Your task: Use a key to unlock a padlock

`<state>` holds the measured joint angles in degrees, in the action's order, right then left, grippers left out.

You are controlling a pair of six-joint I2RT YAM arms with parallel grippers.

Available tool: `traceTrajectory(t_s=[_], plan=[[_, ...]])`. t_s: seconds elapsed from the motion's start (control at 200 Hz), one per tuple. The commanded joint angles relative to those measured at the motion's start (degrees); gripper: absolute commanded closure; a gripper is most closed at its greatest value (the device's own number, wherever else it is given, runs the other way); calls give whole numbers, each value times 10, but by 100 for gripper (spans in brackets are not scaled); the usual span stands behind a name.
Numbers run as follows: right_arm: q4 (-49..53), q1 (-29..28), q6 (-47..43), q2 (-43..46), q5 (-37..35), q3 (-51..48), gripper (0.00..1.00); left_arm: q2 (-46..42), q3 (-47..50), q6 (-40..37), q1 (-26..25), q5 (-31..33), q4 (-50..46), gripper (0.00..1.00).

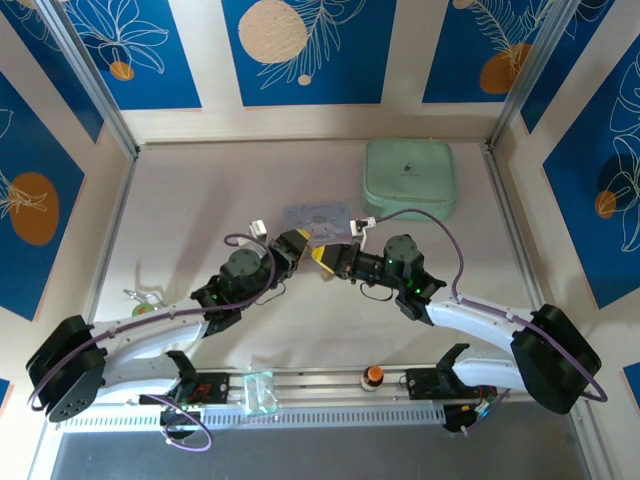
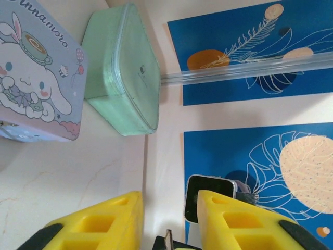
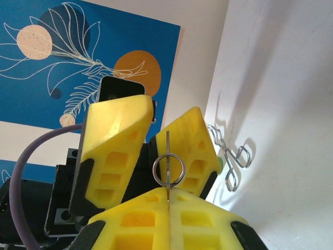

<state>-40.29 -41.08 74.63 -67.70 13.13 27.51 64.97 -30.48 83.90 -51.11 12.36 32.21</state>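
The top camera looks steeply down from behind the robot over the whole pale table (image 1: pixel 200 210), sharing the mint-green rounded-square zipped case (image 1: pixel 408 178) with the close, sideways-tilted left wrist camera, while the right wrist camera faces away from that case toward the blue leaf-patterned wall panel (image 3: pixel 67 67).

Mint case (image 1: pixel 408 177): we see it lying flat at 1 o'clock on the counter (image 1: pixel 200 210), by the far right corner.
Cartoon tin (image 1: pixel 315 216): pale blue, at 12 o'clock, near the case.
Orange-topped knob (image 1: pixel 373 375): at 5 o'clock, on the near rail (image 1: pixel 320 378).
Clear box (image 1: pixel 259 390): at 7 o'clock, on the same rail.
Wire piece (image 1: pixel 140 298): at 9 o'clock, with a green bit beside it.
Wall panels (image 1: pixel 300 50): blue, with white leaves and orange discs.
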Motion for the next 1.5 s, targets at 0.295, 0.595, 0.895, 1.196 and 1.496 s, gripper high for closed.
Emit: traceTrajectory(t_s=[0.295,0.595,0.895,1.196,1.496], plan=[[-3,0,0,3,9,-4,100,-3,5,2,5,9,-11,93],[-4,3,-5,4,6,-5,72,-14,-2,-17,5,11,-41,100],[58,10,-29,55,-17,23,14,-59,-89,-145,3,20,-173,100],[-134,-1,54,-6,-36,-7,43,-53,-96,-150,0,11,-116,100],[-150,-14,66,-16,-50,-2,48,-49,-82,-145,-9,17,-76,100]])
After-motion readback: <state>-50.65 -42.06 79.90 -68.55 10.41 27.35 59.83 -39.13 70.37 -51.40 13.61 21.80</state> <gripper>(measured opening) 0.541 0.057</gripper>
